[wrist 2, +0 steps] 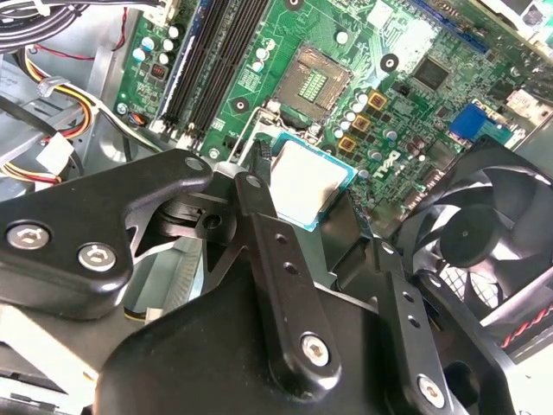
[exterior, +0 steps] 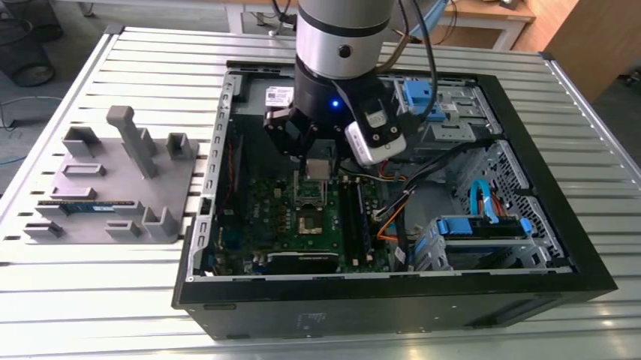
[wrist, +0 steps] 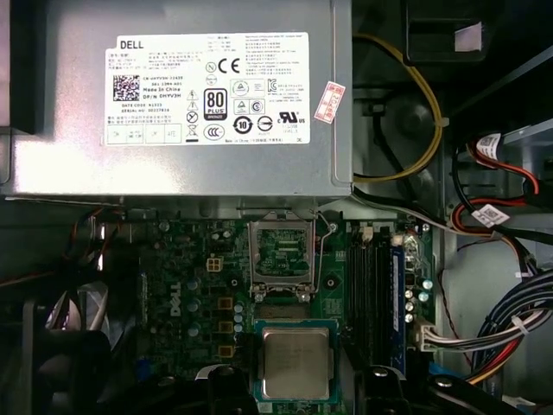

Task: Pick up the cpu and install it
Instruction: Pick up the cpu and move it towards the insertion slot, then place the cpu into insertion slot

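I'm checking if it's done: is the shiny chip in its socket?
No, the gripper holds the cpu, apart from the empty socket.

An open black computer case (exterior: 401, 307) lies on a slatted metal table (exterior: 100, 300), its green motherboard (exterior: 290, 232) facing up. On the exterior view's left stands a grey moulded holder (exterior: 90, 161) with a blue-green memory stick (exterior: 92, 204) lying in it. Blue drive caddies (exterior: 486, 227) sit inside the case toward the exterior view's right. A grey power supply (wrist: 173, 164) borders the board in the first wrist view, and a black fan (wrist 2: 471, 233) shows in the second wrist view.
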You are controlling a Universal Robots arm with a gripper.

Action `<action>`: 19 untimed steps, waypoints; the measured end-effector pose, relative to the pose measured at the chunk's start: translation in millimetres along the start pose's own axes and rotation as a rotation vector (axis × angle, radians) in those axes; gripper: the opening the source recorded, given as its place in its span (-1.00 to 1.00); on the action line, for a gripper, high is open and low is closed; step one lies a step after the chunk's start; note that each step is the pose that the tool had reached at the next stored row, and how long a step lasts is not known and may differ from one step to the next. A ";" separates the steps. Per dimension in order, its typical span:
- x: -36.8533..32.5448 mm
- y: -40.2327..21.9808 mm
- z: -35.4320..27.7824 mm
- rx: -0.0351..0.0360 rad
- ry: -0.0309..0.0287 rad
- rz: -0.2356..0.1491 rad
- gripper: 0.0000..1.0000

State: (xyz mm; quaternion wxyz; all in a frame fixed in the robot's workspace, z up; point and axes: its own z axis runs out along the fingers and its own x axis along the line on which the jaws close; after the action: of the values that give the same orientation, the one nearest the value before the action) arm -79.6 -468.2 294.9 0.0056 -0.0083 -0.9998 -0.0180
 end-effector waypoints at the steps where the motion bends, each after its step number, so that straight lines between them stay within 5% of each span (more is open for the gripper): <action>1: 0.0 0.0 0.4 0.0001 0.0001 0.000 -0.06; 19: -0.1 -0.3 8.8 -0.0001 0.0001 0.000 -0.06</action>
State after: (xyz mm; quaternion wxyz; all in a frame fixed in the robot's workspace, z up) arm -79.6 -468.2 286.0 0.0057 -0.0083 -0.9998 -0.0180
